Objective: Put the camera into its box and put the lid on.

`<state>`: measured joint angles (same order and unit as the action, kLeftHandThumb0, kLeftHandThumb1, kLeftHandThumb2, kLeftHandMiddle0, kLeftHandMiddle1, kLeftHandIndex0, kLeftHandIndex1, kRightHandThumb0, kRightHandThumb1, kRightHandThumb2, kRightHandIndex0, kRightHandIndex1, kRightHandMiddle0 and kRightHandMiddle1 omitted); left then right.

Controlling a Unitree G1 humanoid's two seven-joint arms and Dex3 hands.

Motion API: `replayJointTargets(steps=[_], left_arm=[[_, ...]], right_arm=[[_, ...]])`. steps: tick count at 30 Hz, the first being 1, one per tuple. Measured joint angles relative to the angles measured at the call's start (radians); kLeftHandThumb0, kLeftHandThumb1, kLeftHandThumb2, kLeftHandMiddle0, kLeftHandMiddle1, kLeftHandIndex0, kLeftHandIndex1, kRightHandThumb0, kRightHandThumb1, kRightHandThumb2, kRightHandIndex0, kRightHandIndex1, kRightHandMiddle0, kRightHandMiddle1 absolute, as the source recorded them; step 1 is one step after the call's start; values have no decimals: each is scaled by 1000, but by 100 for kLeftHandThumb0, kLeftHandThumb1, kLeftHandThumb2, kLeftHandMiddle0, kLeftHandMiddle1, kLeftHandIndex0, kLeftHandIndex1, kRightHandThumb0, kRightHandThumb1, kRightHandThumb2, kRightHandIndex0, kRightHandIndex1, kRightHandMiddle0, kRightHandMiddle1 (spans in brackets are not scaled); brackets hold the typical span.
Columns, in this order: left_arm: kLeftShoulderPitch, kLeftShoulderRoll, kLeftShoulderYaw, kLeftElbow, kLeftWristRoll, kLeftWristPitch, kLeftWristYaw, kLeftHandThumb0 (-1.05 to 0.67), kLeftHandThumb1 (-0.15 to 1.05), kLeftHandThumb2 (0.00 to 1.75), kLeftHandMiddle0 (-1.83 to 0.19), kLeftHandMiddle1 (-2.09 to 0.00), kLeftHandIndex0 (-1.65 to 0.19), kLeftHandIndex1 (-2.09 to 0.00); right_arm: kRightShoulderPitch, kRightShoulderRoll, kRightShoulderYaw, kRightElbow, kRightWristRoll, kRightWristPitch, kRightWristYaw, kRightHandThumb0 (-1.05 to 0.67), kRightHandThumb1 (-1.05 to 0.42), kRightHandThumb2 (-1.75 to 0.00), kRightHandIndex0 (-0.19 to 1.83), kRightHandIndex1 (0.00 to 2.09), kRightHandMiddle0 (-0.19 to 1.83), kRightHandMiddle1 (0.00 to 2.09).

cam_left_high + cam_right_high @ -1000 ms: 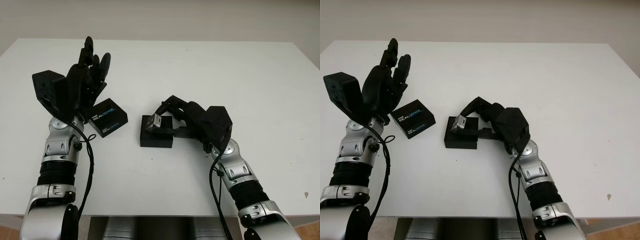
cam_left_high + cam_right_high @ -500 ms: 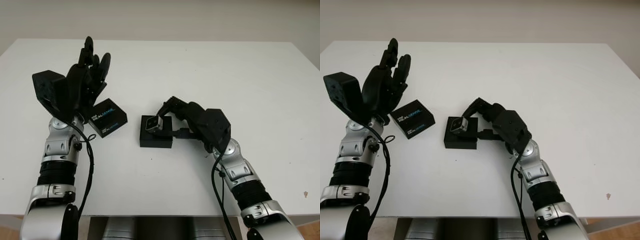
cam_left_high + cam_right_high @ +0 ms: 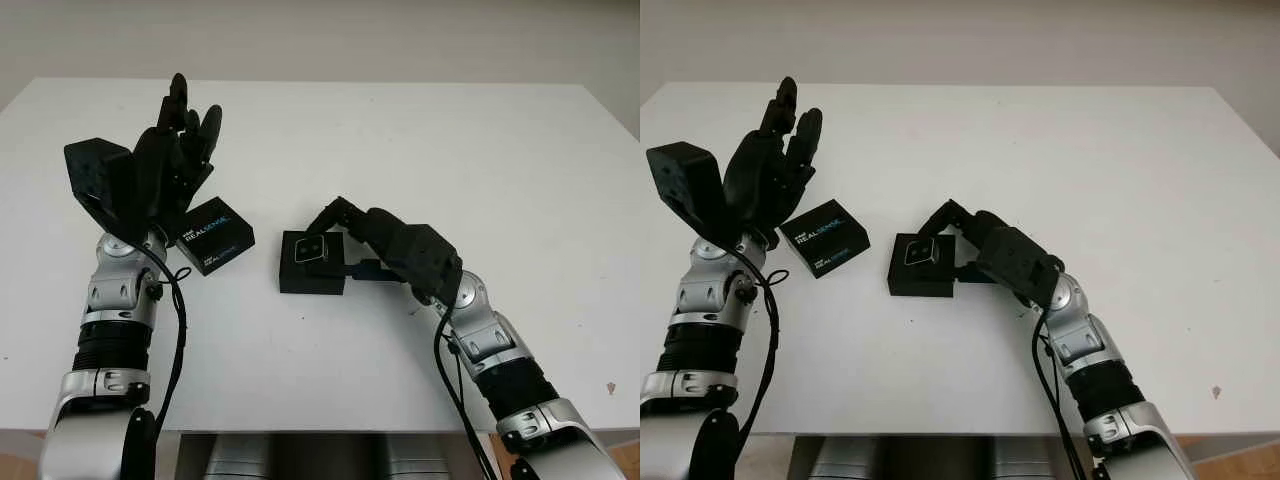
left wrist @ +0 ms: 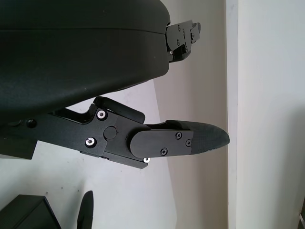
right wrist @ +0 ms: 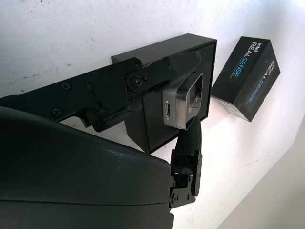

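Observation:
A small silver camera [image 3: 311,249] sits in the open black box [image 3: 312,279] near the table's middle. My right hand [image 3: 345,240] is at the box's right side, its fingers curled on the camera [image 5: 183,101] from both sides. The black lid [image 3: 214,235], printed "RealSense", lies flat on the table left of the box, also visible as the lid [image 5: 247,78] in the right wrist view. My left hand [image 3: 175,140] is raised above the table just left of the lid, open and holding nothing.
The white table [image 3: 420,150] stretches wide behind and to the right of the box. A black cable [image 3: 178,330] hangs along my left forearm. The table's front edge runs close below both arms.
My right hand has lowered and turned the camera from tilted above the box to lying face-up inside it. The left hand and lid have not moved.

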<state>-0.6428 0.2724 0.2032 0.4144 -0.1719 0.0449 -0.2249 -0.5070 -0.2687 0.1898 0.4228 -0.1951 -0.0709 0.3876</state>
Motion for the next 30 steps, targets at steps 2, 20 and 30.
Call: replayJointTargets(steps=[2, 20, 30], left_arm=[[5, 0, 0, -3, 0, 0, 1, -63, 105, 43, 19, -4, 19, -1], [22, 0, -2, -12, 1, 0, 5, -63, 105, 42, 19, -3, 19, 0], [22, -1, -3, -13, 2, 0, 11, -63, 105, 42, 19, -3, 19, -1]], right_arm=[[3, 1, -11, -13, 25, 0, 6, -60, -96, -6, -16, 2, -4, 32], [2, -16, -109, -207, 45, -1, -103, -57, -94, -5, -9, 9, 4, 24], [9, -120, -2, -283, -272, -187, -234, -64, -104, -14, 9, 13, 15, 28]])
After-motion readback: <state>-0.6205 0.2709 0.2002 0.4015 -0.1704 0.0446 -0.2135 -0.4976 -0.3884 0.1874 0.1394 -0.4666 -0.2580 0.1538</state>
